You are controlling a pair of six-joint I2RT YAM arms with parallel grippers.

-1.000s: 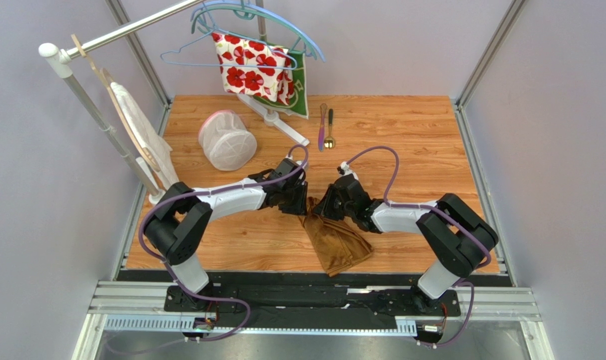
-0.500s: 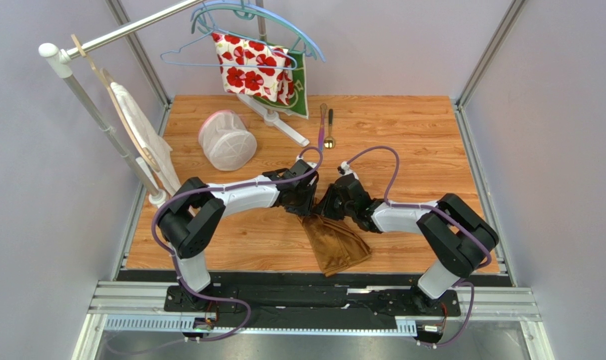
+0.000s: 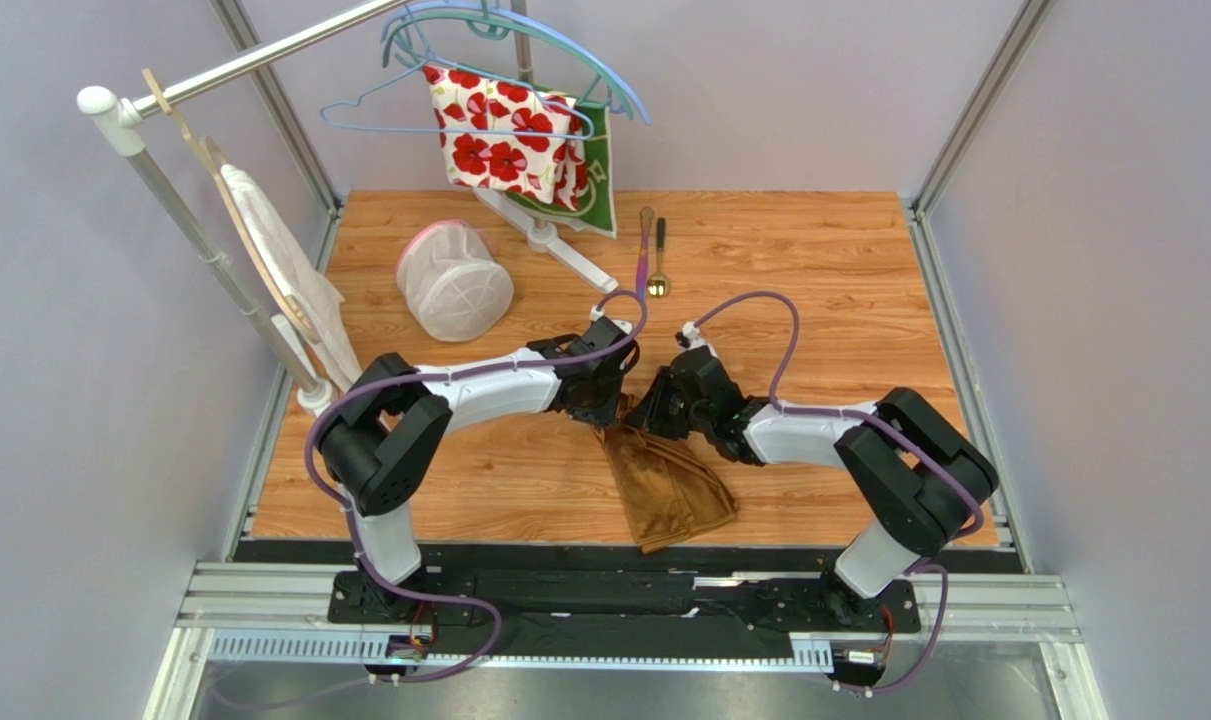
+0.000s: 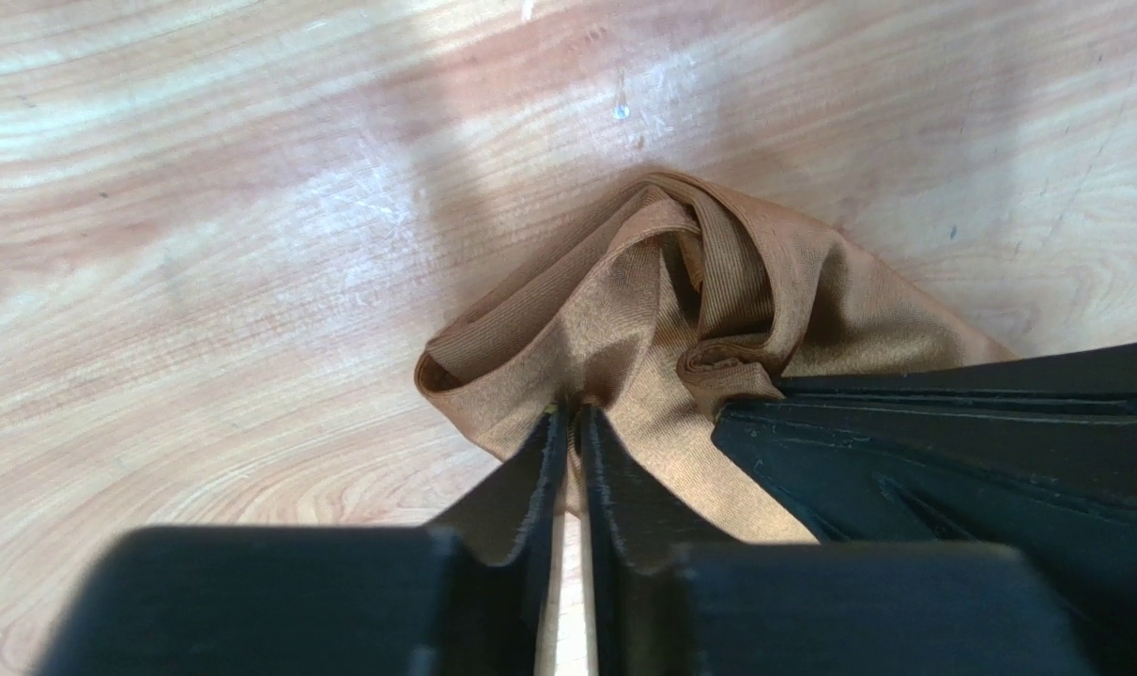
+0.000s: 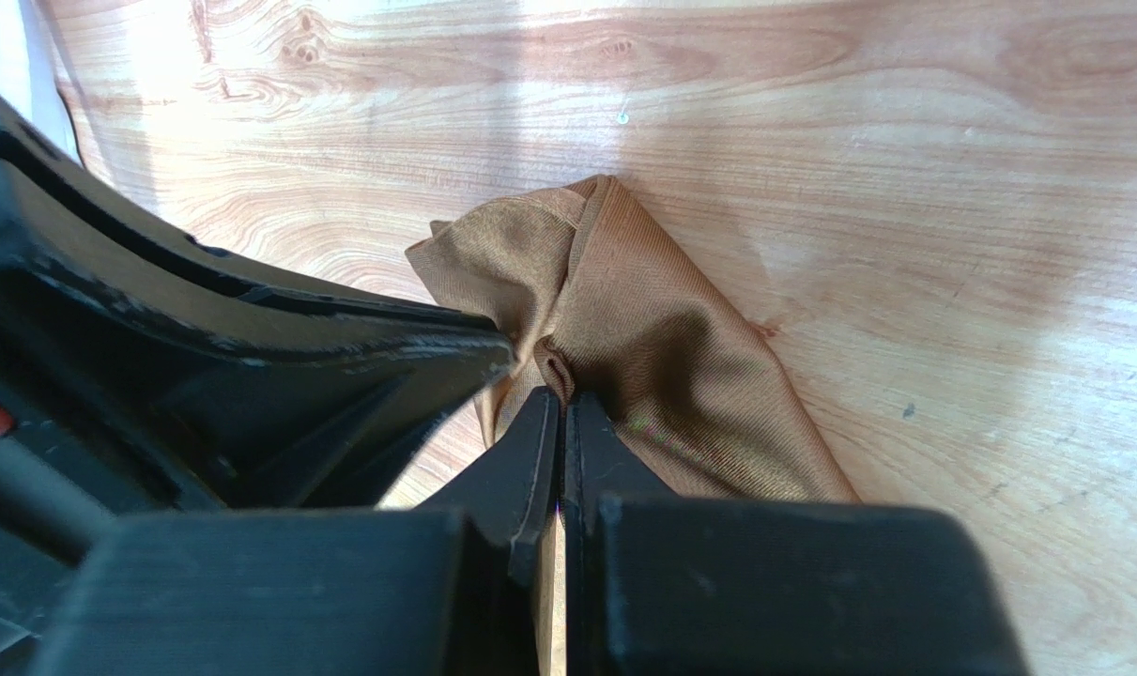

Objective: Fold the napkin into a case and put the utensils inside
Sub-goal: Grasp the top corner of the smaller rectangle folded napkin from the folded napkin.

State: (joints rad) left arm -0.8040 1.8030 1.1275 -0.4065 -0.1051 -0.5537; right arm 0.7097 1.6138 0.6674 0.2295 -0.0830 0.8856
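The left gripper (image 4: 577,417) and right gripper (image 5: 560,403) both pinched the napkin's (image 3: 671,495) bunched end. Its length trailed back under the right.

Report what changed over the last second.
The left arm swung right, toward the right arm. Its jaws reached the top edge of the napkin and took hold of a fold there, close beside the right jaws. Unchanged: the right jaws stay shut on the napkin, which lies much where it was, and the utensils lie untouched at the far side of the table.
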